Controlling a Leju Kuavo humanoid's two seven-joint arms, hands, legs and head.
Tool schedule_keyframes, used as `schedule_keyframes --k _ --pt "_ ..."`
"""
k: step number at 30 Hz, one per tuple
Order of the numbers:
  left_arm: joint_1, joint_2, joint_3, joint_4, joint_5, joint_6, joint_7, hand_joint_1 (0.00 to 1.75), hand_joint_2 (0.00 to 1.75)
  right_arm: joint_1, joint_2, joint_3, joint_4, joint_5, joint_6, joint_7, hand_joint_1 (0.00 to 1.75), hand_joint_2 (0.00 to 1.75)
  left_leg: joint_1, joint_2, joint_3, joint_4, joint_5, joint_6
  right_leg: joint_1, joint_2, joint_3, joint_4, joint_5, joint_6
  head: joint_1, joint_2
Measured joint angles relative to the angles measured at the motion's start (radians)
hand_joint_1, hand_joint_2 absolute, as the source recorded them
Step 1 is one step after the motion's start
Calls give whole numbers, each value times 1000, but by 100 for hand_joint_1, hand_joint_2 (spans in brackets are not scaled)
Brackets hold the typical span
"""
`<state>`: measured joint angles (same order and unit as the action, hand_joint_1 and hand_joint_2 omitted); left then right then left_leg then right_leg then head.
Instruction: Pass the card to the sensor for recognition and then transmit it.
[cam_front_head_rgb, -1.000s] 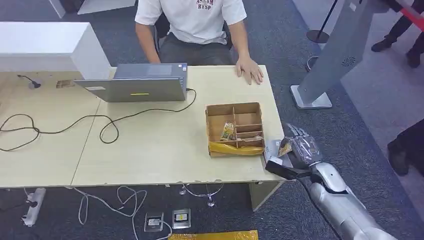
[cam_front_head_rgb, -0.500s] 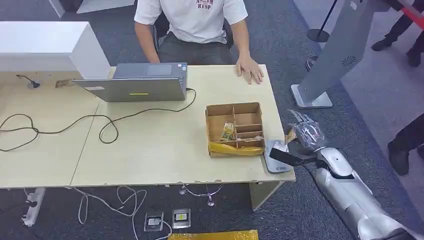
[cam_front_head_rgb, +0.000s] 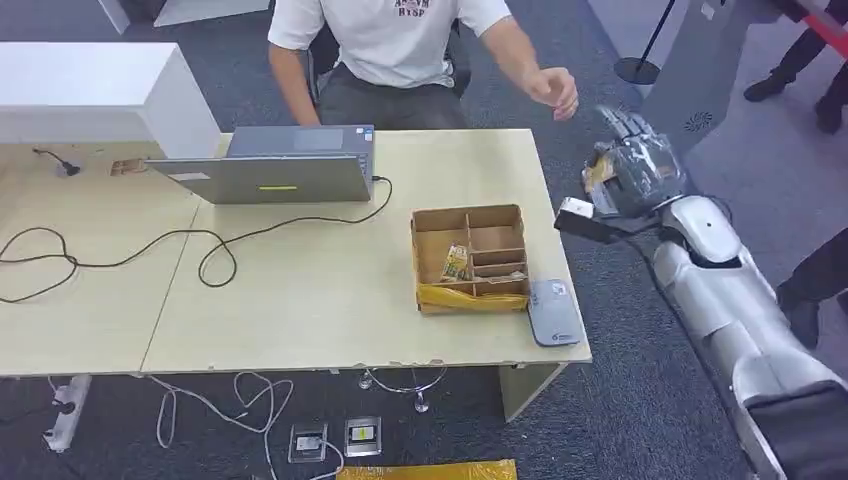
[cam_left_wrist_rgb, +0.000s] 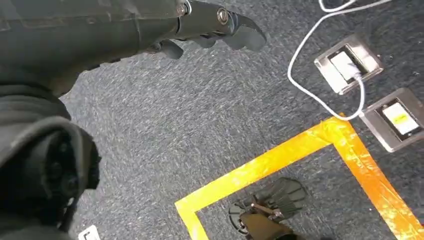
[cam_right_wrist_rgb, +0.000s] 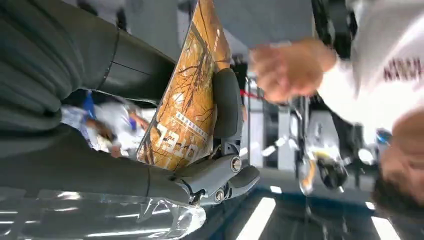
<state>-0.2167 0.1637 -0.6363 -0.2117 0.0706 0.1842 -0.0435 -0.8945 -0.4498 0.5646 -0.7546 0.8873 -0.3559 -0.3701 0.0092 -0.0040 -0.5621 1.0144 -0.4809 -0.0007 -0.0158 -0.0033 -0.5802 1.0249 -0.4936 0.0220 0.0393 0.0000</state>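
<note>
My right hand (cam_front_head_rgb: 636, 162) is raised off the table's right side, level with its far edge, and it holds an orange patterned card (cam_front_head_rgb: 598, 171). The right wrist view shows the card (cam_right_wrist_rgb: 186, 105) pinched between thumb and fingers (cam_right_wrist_rgb: 226, 107), standing on edge. A person's hand (cam_front_head_rgb: 556, 92) hovers in the air just left of my hand, and it appears close to the card as a blurred hand (cam_right_wrist_rgb: 286, 66) in the wrist view. The grey card sensor (cam_front_head_rgb: 555, 311) lies flat on the table's near right corner. My left hand (cam_left_wrist_rgb: 210, 27) hangs over the floor with fingers open, holding nothing.
A cardboard divider box (cam_front_head_rgb: 470, 257) with small items stands left of the sensor. A grey laptop (cam_front_head_rgb: 275, 165) and black cables (cam_front_head_rgb: 120, 255) lie on the table (cam_front_head_rgb: 300, 300). A grey kiosk stand (cam_front_head_rgb: 660, 120) rises behind my right hand. Floor sockets (cam_left_wrist_rgb: 350, 62) and yellow tape (cam_left_wrist_rgb: 280, 160) lie below.
My right hand lifted the card from over the sensor and carried it up and away toward the person. The person's hand left the table and rose toward the card.
</note>
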Motion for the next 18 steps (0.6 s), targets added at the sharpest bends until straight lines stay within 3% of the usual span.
schedule_keyframes --k 11,18 --pt "-35 -4 -3 -1 -34 -31 0 0 0 -205 105 14 32 29 5 -94 175 175 0 -1 -1 0 0 0 0 -1 -1 2 0 0 0 0" --pt "-46 -8 -6 -1 -50 -40 0 0 0 -269 196 32 111 37 16 -102 175 175 0 -2 -1 0 0 0 0 -2 -1 2 0 0 0 0"
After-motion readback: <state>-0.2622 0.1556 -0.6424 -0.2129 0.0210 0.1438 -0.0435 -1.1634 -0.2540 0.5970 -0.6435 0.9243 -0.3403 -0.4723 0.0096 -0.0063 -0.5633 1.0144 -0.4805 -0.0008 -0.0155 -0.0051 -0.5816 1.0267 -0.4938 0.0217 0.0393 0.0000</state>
